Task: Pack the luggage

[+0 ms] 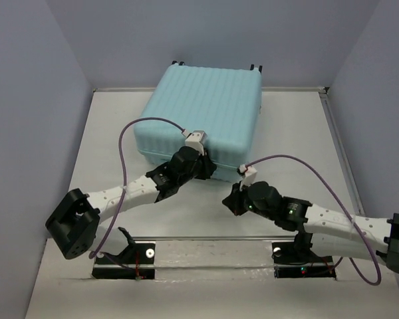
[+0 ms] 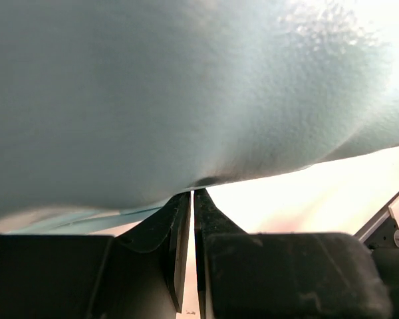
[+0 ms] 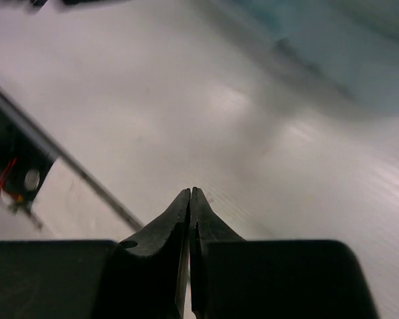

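Observation:
The luggage [image 1: 203, 113] is a pale aqua ribbed hard-shell suitcase lying closed at the far middle of the table, wheels at its far edge. My left gripper [image 1: 209, 169] is shut and empty, its tips pressed against the suitcase's near edge. In the left wrist view the blue shell [image 2: 186, 86] fills the upper frame right above the closed gripper [image 2: 193, 193]. My right gripper [image 1: 231, 201] is shut and empty, over bare table just in front of the suitcase's near right corner. In the right wrist view the gripper [image 3: 191, 191] hangs above the white table, the suitcase [image 3: 346, 40] blurred at top right.
White table [image 1: 299, 146] walled in by grey-blue panels on left, right and back. A metal rail [image 1: 213, 238] runs across the near edge by the arm bases. Purple cables loop above both arms.

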You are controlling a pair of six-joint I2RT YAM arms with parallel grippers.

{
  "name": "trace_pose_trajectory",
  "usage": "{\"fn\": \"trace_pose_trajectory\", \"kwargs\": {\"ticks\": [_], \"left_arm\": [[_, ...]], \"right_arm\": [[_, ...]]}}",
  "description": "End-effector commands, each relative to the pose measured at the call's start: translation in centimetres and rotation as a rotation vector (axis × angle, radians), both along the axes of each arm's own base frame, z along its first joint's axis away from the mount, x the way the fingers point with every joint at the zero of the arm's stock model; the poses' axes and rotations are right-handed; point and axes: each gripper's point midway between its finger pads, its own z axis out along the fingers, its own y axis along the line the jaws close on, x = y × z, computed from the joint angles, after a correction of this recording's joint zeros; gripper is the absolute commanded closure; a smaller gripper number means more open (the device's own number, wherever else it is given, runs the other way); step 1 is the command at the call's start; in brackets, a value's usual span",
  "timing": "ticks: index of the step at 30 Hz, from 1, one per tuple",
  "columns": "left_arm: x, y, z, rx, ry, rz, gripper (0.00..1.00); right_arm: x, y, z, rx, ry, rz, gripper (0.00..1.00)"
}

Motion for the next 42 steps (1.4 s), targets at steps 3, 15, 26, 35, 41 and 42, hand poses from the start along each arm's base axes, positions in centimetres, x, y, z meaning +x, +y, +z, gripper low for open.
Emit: {"fn": "trace_pose_trajectory", "kwargs": {"ticks": [3,15,26,35,41,42], "left_arm": [[2.6,2.7,6.6,-0.181,-0.19,0.161,0.8],[-1.0,2.8,1.9,-0.146,-0.122,0.058,0.79],[-0.7,0.8,1.7,-0.151,-0.132,-0.014,0.79],[-0.8,0.0,1.9,-0.151,-0.139,-0.041,0.8],[-1.1,-0.6,2.3,-0.165,-0.151,-0.057,0.8],[-1.1,-0.7,2.4,-0.168,-0.153,-0.055,0.8]], "right_arm": [[7.0,-8.4,1.0,0.026,-0.062,-0.408,0.72],[11.8,-10.8,1.5,-0.013,-0.217,-0.338,0.54],[14.8,-9.8,3.2,-0.016,-0.392,-0.23,0.52],[15.1,-9.5,4.7,0.031,-0.526,-0.186,0.52],[13.7,-7.9,5.5,0.1,-0.548,-0.082,0.67],[13.6,-7.8,5.4,0.11,-0.543,-0.083,0.68]]}}
